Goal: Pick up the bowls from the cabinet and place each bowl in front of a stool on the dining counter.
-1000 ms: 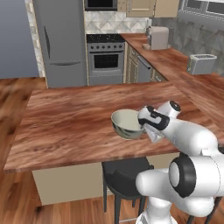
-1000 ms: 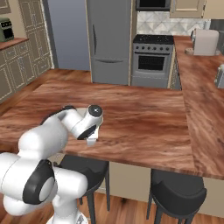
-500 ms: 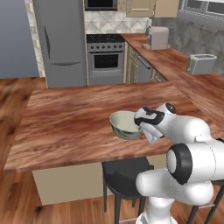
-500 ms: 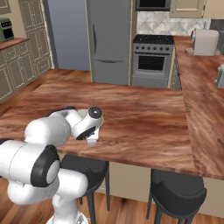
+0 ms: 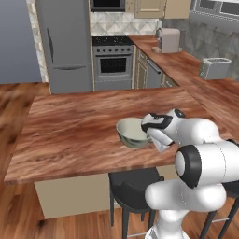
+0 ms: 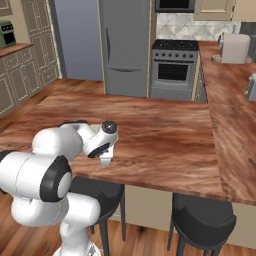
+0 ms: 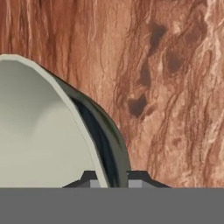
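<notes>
A glossy bowl (image 5: 132, 133), pale cream inside and dark green outside, sits low over the reddish-brown dining counter (image 5: 70, 126) near its front edge. My gripper (image 5: 152, 137) is shut on the bowl's right rim. In the hand view the rim of the bowl (image 7: 48, 131) runs down between my gripper's (image 7: 114, 177) tips, with counter wood (image 7: 175, 87) beyond. Whether the bowl touches the counter I cannot tell. A black stool (image 5: 135, 186) stands under the edge just below the bowl. From the right base view my gripper (image 6: 106, 160) points down at the counter (image 6: 165, 135), and my arm hides the bowl.
Two black stools (image 6: 97, 192) (image 6: 202, 215) stand at the counter's front. A fridge (image 5: 65, 42) and stove (image 5: 112, 63) line the far wall. A toaster (image 5: 214, 67) and another appliance (image 5: 169, 39) sit on the right-hand counter. Tan wall cabinets (image 5: 149, 7) hang above.
The gripper and bowl have crept slightly left and a touch lower. The arm's elbow has risen higher above the base.
</notes>
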You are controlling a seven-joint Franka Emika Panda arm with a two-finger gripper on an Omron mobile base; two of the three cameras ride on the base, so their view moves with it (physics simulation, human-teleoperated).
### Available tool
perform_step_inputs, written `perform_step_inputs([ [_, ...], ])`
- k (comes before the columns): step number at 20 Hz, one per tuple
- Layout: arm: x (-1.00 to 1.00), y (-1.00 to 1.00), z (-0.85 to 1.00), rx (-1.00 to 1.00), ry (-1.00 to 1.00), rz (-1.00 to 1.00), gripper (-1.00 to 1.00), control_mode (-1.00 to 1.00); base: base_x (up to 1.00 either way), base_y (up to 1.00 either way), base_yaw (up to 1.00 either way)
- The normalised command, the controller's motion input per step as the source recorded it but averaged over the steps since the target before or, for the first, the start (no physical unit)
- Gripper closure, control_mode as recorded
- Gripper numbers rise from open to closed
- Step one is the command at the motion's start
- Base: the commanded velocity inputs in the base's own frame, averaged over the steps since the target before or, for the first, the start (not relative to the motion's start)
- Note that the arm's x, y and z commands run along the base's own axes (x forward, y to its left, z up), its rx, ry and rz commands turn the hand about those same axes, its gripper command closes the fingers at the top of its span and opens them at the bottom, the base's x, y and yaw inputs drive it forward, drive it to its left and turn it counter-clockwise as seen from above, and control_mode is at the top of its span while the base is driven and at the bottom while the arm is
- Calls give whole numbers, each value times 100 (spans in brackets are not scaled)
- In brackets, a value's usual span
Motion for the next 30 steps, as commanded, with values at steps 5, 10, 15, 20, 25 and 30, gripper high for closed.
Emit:
perform_step_inputs([
  [5, 16, 0, -12, -1, 3, 0, 100, -100, 0, 0, 0],
  [10, 0, 0, 0, 0, 1, 0, -100, -100, 0, 0, 0],
  [15, 0, -1, 7, 0, -1, 0, -100, -100, 0, 0, 0],
  [20, 0, 0, 75, -3, -13, 0, -100, -100, 0, 0, 0],
  [25, -50, 0, 100, -8, -16, 0, -100, -100, 0, 0, 0],
  [30, -95, -2, 100, -4, -9, 0, -100, -100, 0, 0, 0],
])
